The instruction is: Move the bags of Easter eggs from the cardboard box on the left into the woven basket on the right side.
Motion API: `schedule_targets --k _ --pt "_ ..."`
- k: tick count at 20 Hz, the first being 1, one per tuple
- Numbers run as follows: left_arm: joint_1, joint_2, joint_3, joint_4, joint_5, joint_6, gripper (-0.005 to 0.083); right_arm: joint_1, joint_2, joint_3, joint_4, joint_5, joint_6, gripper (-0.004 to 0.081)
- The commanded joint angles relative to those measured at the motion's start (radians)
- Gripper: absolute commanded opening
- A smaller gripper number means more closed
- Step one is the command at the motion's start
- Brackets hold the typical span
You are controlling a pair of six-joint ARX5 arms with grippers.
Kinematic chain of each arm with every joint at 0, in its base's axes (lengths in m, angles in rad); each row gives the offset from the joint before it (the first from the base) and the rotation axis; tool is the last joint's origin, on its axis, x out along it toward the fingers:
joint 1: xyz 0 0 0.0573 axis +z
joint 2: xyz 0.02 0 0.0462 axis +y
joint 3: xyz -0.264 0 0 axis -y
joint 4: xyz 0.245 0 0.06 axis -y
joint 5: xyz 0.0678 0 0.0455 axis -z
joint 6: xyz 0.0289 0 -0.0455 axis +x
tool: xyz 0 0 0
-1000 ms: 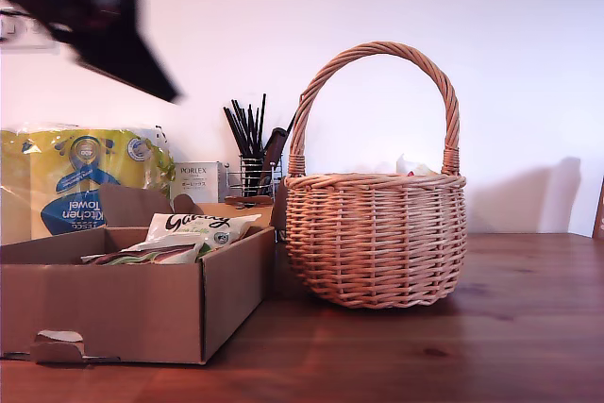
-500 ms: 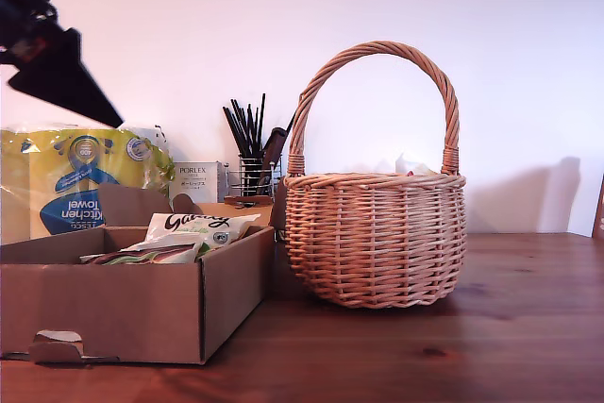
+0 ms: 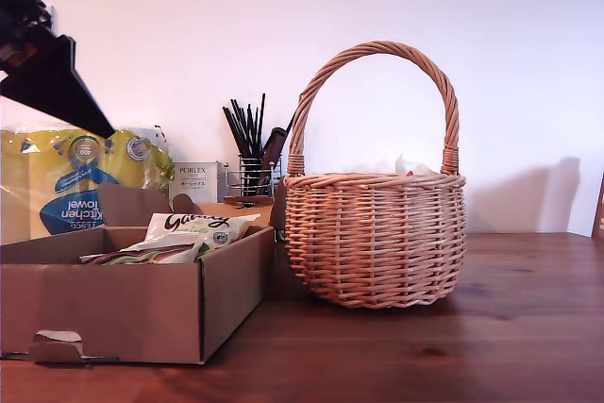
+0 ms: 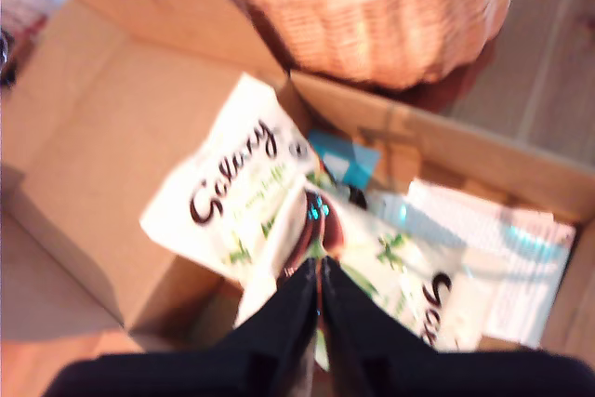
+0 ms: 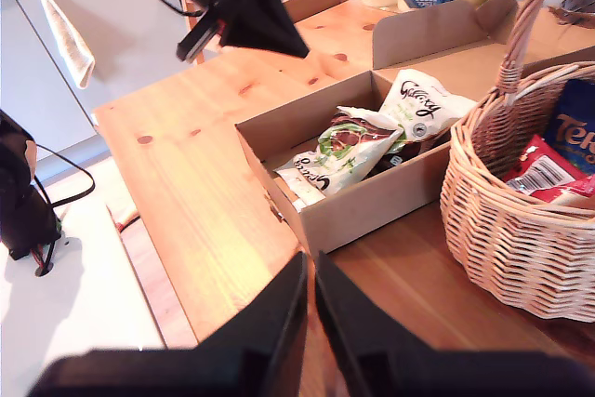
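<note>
two cream bags lay in the cardboard box at the lower left of the exterior view, and red and blue packets already sat in the woven basket beside it, at the frame's centre. my first gripper hung over the box at the upper left of the exterior view, fingers pressed together with nothing between them, the bags directly below. compared with a second ago, when that arm was a blurred dark shape higher and nearer the basket, it had swung toward the left edge and dropped lower, and in the last half second it had barely shifted. i judged it had come back empty for another bag, so the job was only partly done. my second gripper also had its fingers together and empty, high over the table edge; its tip had slipped out at the upper right corner. box, bags and basket had not moved.
</note>
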Motion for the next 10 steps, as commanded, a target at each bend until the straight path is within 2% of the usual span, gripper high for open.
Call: schedule_targets --k 1,6,7,9,10 --pt "-0.001 0.005 -0.009 -0.026 -0.006 0.018 -0.002 0.012 -0.001 0.005 0.01 -0.004 0.001 -0.0013" --pt "-0.001 0.005 -0.009 -0.093 -0.016 0.032 -0.0006 0.021 -0.001 0.005 0.01 -0.003 0.0 -0.0012" --pt "-0.001 0.007 -0.009 -0.106 -0.029 0.027 0.0079 0.021 -0.001 0.005 0.01 -0.003 0.001 -0.0012" --pt "-0.003 0.011 -0.007 -0.108 -0.101 -0.063 0.0448 0.021 -0.001 0.005 0.01 -0.003 0.001 -0.0012" --pt "-0.008 0.018 -0.002 -0.114 -0.153 -0.091 0.0512 0.022 -0.001 0.005 0.01 -0.003 0.0 -0.0012"
